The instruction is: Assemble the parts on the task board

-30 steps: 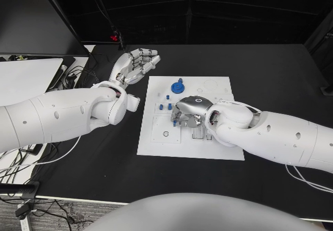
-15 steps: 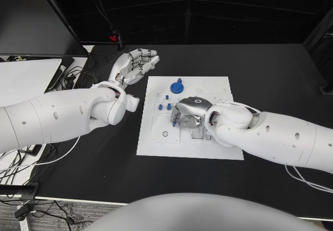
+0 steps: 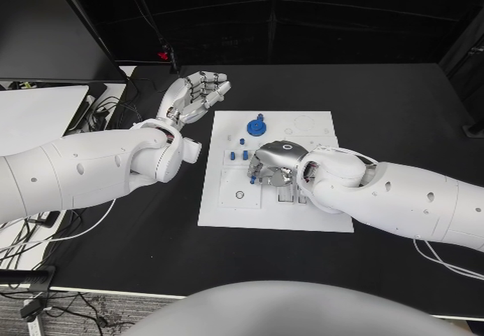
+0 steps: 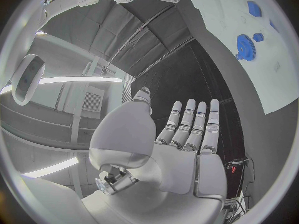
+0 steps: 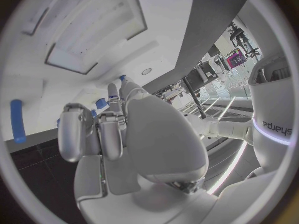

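Left hand (image 3: 194, 93) spread wide, holding nothing; right hand (image 3: 272, 164) curled over the task board (image 3: 227, 210), grip unclear.

White task board (image 3: 227, 210) lies flat mid-table; blue gear (image 3: 259, 127) and small blue parts (image 3: 238, 155) sit near its far-left part.

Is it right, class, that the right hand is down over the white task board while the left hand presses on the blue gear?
Not quite. The left hand is open above the black table beside the task board, clear of the blue gear, as the head view shows. The right hand is indeed over the board.
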`<move>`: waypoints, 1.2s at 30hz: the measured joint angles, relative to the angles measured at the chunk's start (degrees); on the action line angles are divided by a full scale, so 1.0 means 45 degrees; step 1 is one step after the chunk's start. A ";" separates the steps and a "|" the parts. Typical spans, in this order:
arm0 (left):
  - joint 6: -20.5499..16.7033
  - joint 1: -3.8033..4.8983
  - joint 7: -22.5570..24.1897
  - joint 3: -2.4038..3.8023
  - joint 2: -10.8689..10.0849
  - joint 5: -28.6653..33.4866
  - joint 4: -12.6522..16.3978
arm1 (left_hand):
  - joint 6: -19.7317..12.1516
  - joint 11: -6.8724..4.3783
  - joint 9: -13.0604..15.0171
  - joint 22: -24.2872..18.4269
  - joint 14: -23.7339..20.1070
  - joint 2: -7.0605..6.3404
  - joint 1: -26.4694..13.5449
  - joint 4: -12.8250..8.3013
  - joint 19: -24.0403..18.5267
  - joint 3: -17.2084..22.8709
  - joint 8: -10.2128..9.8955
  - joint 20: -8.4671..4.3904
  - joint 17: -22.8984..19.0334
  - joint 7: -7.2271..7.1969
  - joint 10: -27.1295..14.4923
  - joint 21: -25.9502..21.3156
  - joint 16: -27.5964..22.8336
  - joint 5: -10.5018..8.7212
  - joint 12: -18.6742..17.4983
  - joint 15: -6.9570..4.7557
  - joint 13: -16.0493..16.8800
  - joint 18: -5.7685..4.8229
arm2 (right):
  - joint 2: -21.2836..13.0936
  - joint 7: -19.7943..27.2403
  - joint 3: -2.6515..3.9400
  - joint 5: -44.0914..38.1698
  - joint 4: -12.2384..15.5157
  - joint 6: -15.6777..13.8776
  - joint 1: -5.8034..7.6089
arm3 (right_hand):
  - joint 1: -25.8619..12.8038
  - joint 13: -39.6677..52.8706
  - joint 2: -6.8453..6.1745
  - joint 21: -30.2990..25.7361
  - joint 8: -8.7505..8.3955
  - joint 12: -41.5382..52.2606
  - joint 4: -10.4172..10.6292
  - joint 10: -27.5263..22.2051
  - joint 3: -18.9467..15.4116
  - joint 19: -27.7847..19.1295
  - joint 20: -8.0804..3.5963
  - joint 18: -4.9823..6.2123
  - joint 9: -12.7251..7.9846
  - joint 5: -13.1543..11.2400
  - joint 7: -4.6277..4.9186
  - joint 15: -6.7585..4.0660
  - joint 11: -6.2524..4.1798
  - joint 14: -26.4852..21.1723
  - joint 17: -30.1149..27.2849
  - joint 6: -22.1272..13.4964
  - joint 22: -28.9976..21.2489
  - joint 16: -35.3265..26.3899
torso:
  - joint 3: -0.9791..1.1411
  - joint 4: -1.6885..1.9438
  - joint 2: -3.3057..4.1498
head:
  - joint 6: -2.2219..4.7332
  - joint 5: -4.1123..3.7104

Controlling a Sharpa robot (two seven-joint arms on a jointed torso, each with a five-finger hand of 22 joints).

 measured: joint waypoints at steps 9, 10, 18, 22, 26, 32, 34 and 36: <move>0.0006 0.0000 0.0000 0.0000 0.0003 0.0001 -0.0005 | 0.0000 0.0000 0.0000 0.0000 0.0000 -0.0001 0.0001 0.0000 0.0000 0.0000 -0.0001 0.0000 0.0001 0.0000 0.0000 0.0000 0.0000 0.0000 0.0000 0.0000 -0.0010 0.0000 | 0.0002 0.0066 -0.0006 0.0007 0.0008 0.0035 -0.0007 | -0.0240 0.0000 -0.0598 -0.0127 -0.0527 0.0001 -0.0021 -0.0694 -0.0097 -0.0001 0.0185 0.0000 -0.0053 -0.0121 0.0264 0.0204 0.0293 -0.0022 0.0000 -0.0894 0.0001 -0.0075 | 0.0000 0.0010 0.0000 | 0.0000 0.0011; 0.0007 0.0000 0.0000 0.0000 0.0006 0.0001 -0.0006 | 0.0000 0.0000 0.0000 0.0000 0.0000 -0.0008 0.0007 0.0000 0.0000 0.0000 -0.0001 0.0000 0.0001 0.0000 0.0000 0.0000 0.0000 0.0000 0.0000 0.0000 -0.0010 0.0000 | 0.0002 0.0094 -0.0006 0.0010 0.0008 0.0024 -0.0007 | -0.0274 0.0000 -0.0632 -0.0152 -0.0547 0.0001 -0.0019 -0.0712 -0.0144 -0.0001 0.0185 0.0000 -0.0053 -0.0131 0.0290 0.0232 0.0311 0.0006 0.0000 -0.0999 0.0001 -0.0125 | 0.0000 0.0010 0.0000 | 0.0000 0.0011; 0.0014 -0.0001 0.0000 0.0000 0.0015 0.0001 -0.0013 | 0.0000 0.0000 0.0001 0.0001 0.0000 -0.0008 0.0007 0.0000 0.0000 0.0001 -0.0001 0.0000 0.0002 0.0000 0.0001 0.0000 0.0000 0.0000 0.0000 0.0000 -0.0010 -0.0001 | -0.0023 0.0360 -0.0007 0.0098 0.0019 -0.0195 -0.0008 | -0.0285 0.0019 -0.0643 -0.0154 -0.0491 0.0093 -0.0026 -0.0757 -0.0165 -0.0047 0.0230 0.0000 0.0002 -0.0131 0.0287 0.0249 0.0266 0.0024 0.0000 -0.1015 0.0000 -0.0146 | 0.0001 0.0011 -0.0001 | 0.0000 0.0006; 0.0018 -0.0001 0.0000 0.0000 0.0019 0.0001 -0.0025 | 0.0001 0.0000 0.0001 0.0001 0.0000 -0.0008 0.0007 0.0000 0.0000 0.0001 -0.0001 0.0000 0.0002 0.0000 0.0001 0.0000 0.0000 0.0000 0.0000 0.0000 -0.0010 0.0000 | -0.0057 0.0467 -0.0009 0.0170 0.0041 -0.0456 -0.0009 | -0.0371 0.0019 -0.0723 -0.0386 -0.0494 0.0093 0.0006 -0.0785 -0.0201 -0.0073 0.0256 0.0000 0.0001 -0.0131 0.0267 0.0249 0.0294 0.0024 0.0000 -0.0995 0.0000 -0.0342 | 0.0002 0.0011 -0.0002 | 0.0000 -0.0023; 0.0029 -0.0002 0.0000 0.0000 0.0036 0.0001 -0.0039 | -0.0002 0.0000 0.0001 -0.0015 0.0000 0.0032 0.0047 0.0000 0.0000 0.0001 0.0016 0.0000 -0.0011 0.0003 0.0001 0.0000 0.0051 0.0015 -0.0001 0.0000 -0.0010 0.0000 | -0.0257 0.0616 -0.0011 0.0367 0.0185 -0.1128 -0.0014 | -0.0882 0.0018 -0.0797 -0.0819 -0.0496 0.0093 0.0106 -0.1152 -0.0549 -0.0262 0.0385 0.0000 -0.0017 -0.0207 0.0433 0.0249 0.0387 0.0024 0.0000 -0.1304 0.0001 -0.0969 | 0.0002 0.0011 -0.0002 | 0.0000 -0.0105; 0.0047 -0.0007 0.0000 0.0000 0.0051 0.0001 -0.0065 | -0.0046 0.0000 0.0002 -0.0026 0.0000 0.0047 0.0062 -0.0035 0.0000 -0.0034 0.0043 0.0000 -0.0030 0.0046 0.0002 0.0000 0.0063 0.0056 -0.0001 0.0000 -0.0009 0.0000 | -0.1314 0.1189 -0.0009 0.2047 0.0839 -0.2686 0.0065 | -0.1668 0.0039 -0.0768 -0.0793 -0.0496 0.0257 0.0240 -0.1544 -0.1133 -0.0289 0.0427 0.0000 -0.0023 -0.0207 0.0541 0.0340 0.0460 0.0023 -0.0001 -0.1633 0.0000 -0.1063 | -0.0002 0.0012 -0.0016 | 0.0000 -0.0260; 0.0050 -0.0007 0.0001 0.0000 0.0051 0.0001 -0.0064 | -0.0046 0.0000 0.0002 -0.0038 -0.0045 0.0047 0.0063 -0.0001 0.0000 -0.0067 0.0043 0.0000 -0.0044 0.0047 0.0002 0.0000 0.0063 0.0056 -0.0001 0.0046 -0.0009 0.0000 | -0.1723 0.1628 -0.0013 0.3027 0.0937 -0.3115 0.0290 | -0.1605 0.0039 -0.0684 -0.0326 -0.0496 0.0305 0.0149 -0.1667 -0.1154 -0.0068 0.0426 0.0000 -0.0023 -0.0207 0.0543 0.0340 0.0448 0.0023 0.0000 -0.1724 0.0000 -0.0921 | -0.0009 0.0016 -0.0017 | 0.0000 -0.0302; 0.0051 -0.0007 0.0001 0.0000 0.0049 0.0001 -0.0065 | -0.0046 0.0000 0.0002 -0.0038 -0.0045 0.0047 0.0062 -0.0001 0.0000 -0.0067 0.0042 0.0000 -0.0044 0.0047 0.0002 0.0000 0.0062 0.0056 -0.0001 0.0046 -0.0009 0.0000 | -0.1988 0.2028 0.0006 0.3807 0.0951 -0.3396 0.0547 | -0.1680 0.0051 -0.0614 -0.0188 -0.0496 0.0390 0.0099 -0.1761 -0.1204 -0.0062 0.0431 -0.0003 -0.0023 -0.0207 0.0565 0.0340 0.0487 0.0024 -0.0001 -0.1746 0.0000 -0.0921 | -0.0011 0.0016 -0.0020 | 0.0000 -0.0310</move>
